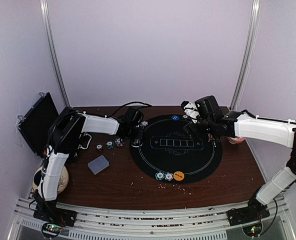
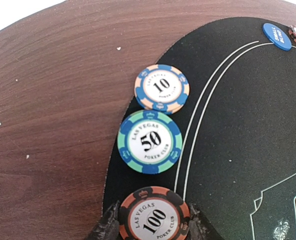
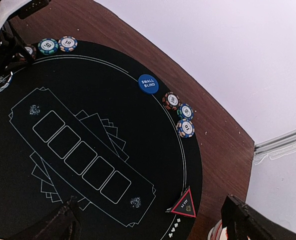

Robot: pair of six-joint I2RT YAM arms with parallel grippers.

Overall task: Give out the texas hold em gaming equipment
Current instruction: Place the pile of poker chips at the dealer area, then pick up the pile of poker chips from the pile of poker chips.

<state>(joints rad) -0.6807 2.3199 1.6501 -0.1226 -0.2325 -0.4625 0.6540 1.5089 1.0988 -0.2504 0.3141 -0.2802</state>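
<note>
the left gripper (image 2: 152, 226) is closed on a 100 chip (image 2: 154, 212) at the edge of the mat (image 2: 248, 150), a 50 chip (image 2: 150, 141) and a 10 chip (image 2: 162, 89) laid just ahead of it. the right gripper (image 3: 149, 210) is held wide and empty, three chips (image 3: 185, 111) and a blue disc (image 3: 148, 83) lying ahead of it. the cards (image 1: 98, 164) and loose chips (image 1: 109, 145) on the bench (image 1: 213, 182) behind the left gripper are judged still undealt.

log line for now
left tool shut on 100 chip | right tool open above mat | 50 chip, 10 chip at mat edge

Robot lab booth: plain white walls (image 1: 153, 50), aluminium frame posts (image 1: 55, 60), slotted rails (image 1: 148, 220) at table (image 1: 122, 185) edge.
</note>
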